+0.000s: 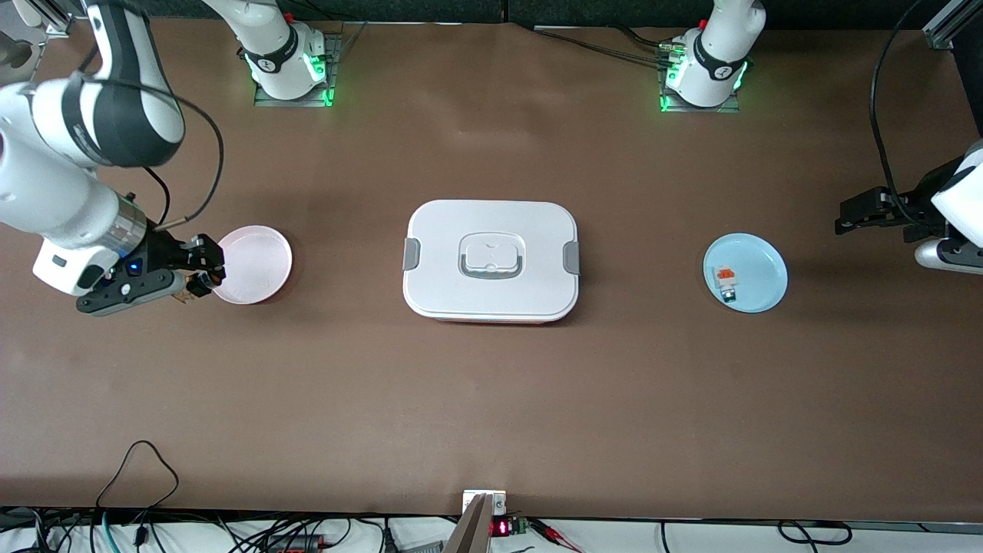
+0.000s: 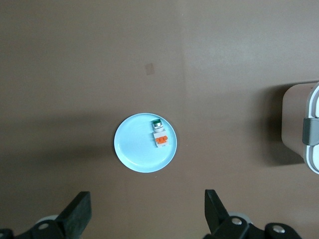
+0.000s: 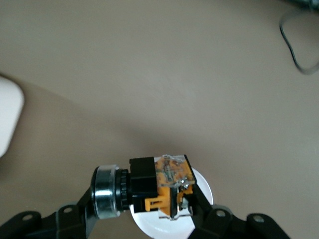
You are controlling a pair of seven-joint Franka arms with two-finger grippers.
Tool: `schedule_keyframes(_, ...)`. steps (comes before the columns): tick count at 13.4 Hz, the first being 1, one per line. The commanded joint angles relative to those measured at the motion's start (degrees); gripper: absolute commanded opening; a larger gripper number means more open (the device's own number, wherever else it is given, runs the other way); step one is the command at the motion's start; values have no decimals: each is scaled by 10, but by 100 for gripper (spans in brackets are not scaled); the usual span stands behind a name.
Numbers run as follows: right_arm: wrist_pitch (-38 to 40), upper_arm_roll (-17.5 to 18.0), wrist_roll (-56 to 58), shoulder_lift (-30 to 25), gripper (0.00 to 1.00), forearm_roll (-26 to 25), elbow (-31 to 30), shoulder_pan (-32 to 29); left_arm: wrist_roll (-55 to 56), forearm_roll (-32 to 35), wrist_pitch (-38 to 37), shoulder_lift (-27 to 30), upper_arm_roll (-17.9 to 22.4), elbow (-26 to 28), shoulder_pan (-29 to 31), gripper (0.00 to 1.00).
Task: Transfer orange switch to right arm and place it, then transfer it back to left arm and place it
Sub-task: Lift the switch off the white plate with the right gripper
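Blue plate point(image 1: 760, 261) holds a small block point(image 1: 726, 282); right end effector point(image 1: 201, 275) pinches the orange switch point(image 3: 144, 186).

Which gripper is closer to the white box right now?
The right. The right gripper, shut on the orange switch, hangs at the pink plate's edge; the left gripper, open, waits past the blue plate, farther from the box.

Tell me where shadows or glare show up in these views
Front view: soft shadow along the box's camera-facing edge, green glow at both arm bases. Left wrist view: dim, a shadow beside the blue plate. Right wrist view: washed-out table, the orange switch close and slightly soft.
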State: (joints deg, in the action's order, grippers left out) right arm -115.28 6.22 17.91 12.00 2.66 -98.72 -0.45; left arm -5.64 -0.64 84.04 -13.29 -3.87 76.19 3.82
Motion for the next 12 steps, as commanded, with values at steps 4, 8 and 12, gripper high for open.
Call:
schedule_keyframes(4, -9, 36, 125, 0, 36, 166, 37, 11, -12, -3, -11, -4, 0, 4, 3, 100)
schedule_keyframes(8, -50, 76, 178, -3, 36, 251, 67, 15, -12, -2, -28, -2, 1, 9, 4, 100)
schedule_keyframes(12, -133, 86, 405, 21, 35, 469, 64, 39, -12, -5, -41, 2, 0, 13, 3, 100)
